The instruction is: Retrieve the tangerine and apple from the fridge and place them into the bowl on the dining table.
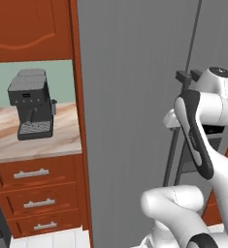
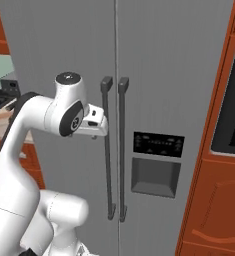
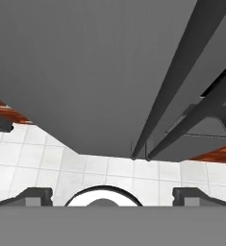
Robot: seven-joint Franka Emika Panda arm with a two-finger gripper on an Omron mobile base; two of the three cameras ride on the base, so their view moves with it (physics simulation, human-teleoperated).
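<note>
The fridge (image 2: 174, 75) stands straight ahead of you with both doors closed, its two long handles (image 2: 106, 150) side by side at the middle seam and the dark dispenser panel (image 2: 156, 165) on the right-hand door. Your gripper (image 2: 100, 125) sits just beside the left handle, near its top; whether it touches the handle, you cannot tell. In the hand view the two fingertips (image 3: 35, 196) stand wide apart, released, with nothing between them, looking down the door toward the white tiled floor (image 3: 47, 158). To the left, a black coffee machine (image 1: 32, 103) rests on the counter (image 1: 62, 140) above wooden drawers (image 1: 35, 193).
</note>
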